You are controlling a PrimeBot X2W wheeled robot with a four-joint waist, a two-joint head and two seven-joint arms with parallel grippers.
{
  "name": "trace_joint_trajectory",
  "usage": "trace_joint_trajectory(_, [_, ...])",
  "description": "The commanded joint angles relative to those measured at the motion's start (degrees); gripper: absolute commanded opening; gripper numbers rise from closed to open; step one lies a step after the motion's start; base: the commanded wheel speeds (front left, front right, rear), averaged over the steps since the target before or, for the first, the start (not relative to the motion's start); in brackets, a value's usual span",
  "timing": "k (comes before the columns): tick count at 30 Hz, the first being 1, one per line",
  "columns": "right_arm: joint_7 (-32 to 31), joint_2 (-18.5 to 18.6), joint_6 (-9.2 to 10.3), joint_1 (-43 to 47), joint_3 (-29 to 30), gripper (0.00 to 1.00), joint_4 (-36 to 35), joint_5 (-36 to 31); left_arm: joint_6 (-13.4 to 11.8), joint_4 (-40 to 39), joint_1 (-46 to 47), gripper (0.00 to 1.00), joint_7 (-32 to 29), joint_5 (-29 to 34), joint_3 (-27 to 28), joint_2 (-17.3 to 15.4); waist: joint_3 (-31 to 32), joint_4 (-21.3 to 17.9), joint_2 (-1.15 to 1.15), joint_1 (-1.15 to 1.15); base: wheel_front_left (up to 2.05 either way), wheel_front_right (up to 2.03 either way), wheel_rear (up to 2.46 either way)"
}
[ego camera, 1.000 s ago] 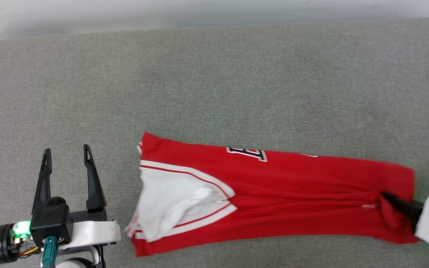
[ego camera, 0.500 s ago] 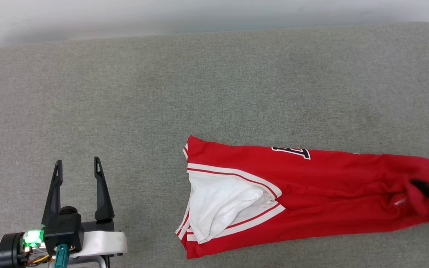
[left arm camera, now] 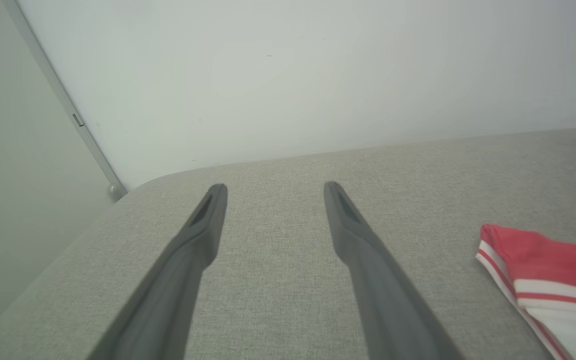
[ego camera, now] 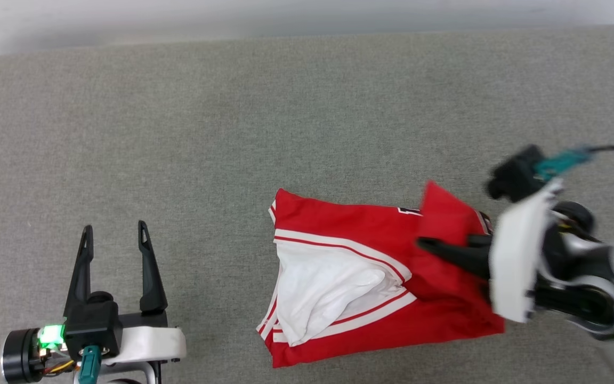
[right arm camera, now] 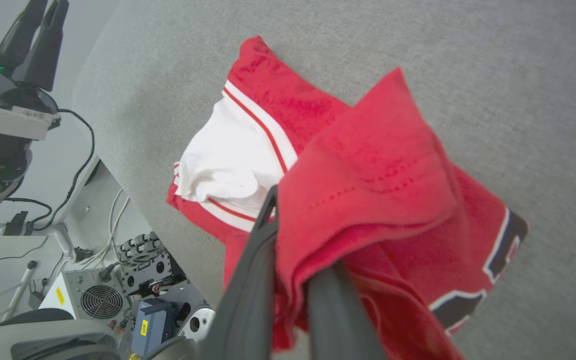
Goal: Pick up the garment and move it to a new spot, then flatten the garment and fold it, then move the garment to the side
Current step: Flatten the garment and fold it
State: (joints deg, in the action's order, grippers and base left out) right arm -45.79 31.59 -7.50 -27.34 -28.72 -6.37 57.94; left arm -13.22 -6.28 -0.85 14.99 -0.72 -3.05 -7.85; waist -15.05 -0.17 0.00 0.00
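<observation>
The garment [ego camera: 376,234], a red T-shirt with a white sleeve and striped trim, lies on the grey cushioned surface [ego camera: 285,122] right of centre. My right gripper [ego camera: 429,246] is shut on its red hem end, lifted and carried leftward over the body of the shirt. In the right wrist view the red fabric [right arm camera: 368,165] drapes over and between the two fingers. My left gripper [ego camera: 115,234] stands open at the lower left, apart from the shirt. The left wrist view has the shirt's striped corner [left arm camera: 528,260] at its right edge, beyond my open gripper [left arm camera: 274,192].
A pale wall runs behind the surface's far edge [ego camera: 307,37]. Off the near edge, in the right wrist view, stand cables and equipment boxes [right arm camera: 118,290] on the floor. Bare grey surface stretches to the left and behind the shirt.
The right gripper has lifted the shirt's hem end and swung it left over the body, so the shirt now looks about half as long. The left gripper stays put.
</observation>
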Motion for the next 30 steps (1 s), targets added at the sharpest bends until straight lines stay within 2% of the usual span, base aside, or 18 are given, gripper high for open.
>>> trace_joint_trajectory(1, [-0.4, -1.4, 0.02, -1.8, -1.4, 0.0, 0.5, -0.6, 0.2, 0.0, 0.8, 1.0, 0.3, 0.0, 0.0, 0.2, -0.6, 0.4, 0.0, 0.0, 0.0, 0.0, 0.0])
trace_joint_trajectory(6, [-2.1, -7.6, 0.02, -10.0, -10.9, 0.0, 5.7, -5.2, 0.8, 0.2, 2.0, 1.0, 0.3, 0.2, -0.3, 0.6, -2.0, 1.3, 0.0, 0.0, 0.0, 0.0, 0.0])
trace_joint_trajectory(12, [1.1, -12.5, 0.02, -16.4, -19.7, 0.0, 16.6, -9.0, 1.1, 0.5, 3.1, 1.0, 0.3, 0.4, -0.7, 1.0, -3.3, 2.2, 0.0, 0.0, 0.0, 0.0, 0.0])
trace_joint_trajectory(17, [4.6, -14.0, 0.02, -18.4, -26.2, 0.0, 24.7, -9.8, 1.2, 0.7, 3.5, 1.0, 0.3, 0.4, -0.8, 1.4, -3.7, 2.7, 0.0, 0.0, 0.0, 0.0, 0.0])
trace_joint_trajectory(21, [8.9, -13.3, 0.02, -18.9, -30.1, 0.0, 27.1, -9.7, 1.1, 1.1, 2.8, 1.0, 0.3, 0.1, -0.4, 1.6, -3.2, 2.3, 0.0, 0.0, 0.0, 0.0, 0.0])
trace_joint_trajectory(22, [10.6, -13.1, 0.02, -19.2, -30.4, 0.19, 27.2, -9.4, 1.1, 1.2, 2.5, 1.0, 0.3, 0.0, -0.2, 1.6, -2.8, 2.1, 0.0, 0.0, 0.0, 0.0, 0.0])
trace_joint_trajectory(23, [12.1, -12.9, 0.02, -19.4, -30.7, 1.0, 26.8, -9.0, 1.2, 1.3, 2.2, 1.0, 0.3, 0.0, -0.1, 1.6, -2.4, 1.8, 0.0, 0.0, 0.0, 0.0, 0.0])
trace_joint_trajectory(27, [20.6, -10.3, 0.02, -20.8, -31.1, 1.0, 23.2, -10.1, 1.5, 1.8, 1.4, 1.0, 0.3, 0.1, 0.5, 1.3, -0.5, 0.8, 0.0, 0.0, 0.0, 0.0, 0.0])
trace_joint_trajectory(30, [28.8, -7.9, 0.02, -20.5, -28.4, 1.0, 21.4, -12.6, 1.5, 1.9, 0.9, 1.0, 0.3, -0.1, 0.8, 1.3, 0.8, 0.1, 0.0, 0.0, 0.0, 0.0, 0.0])
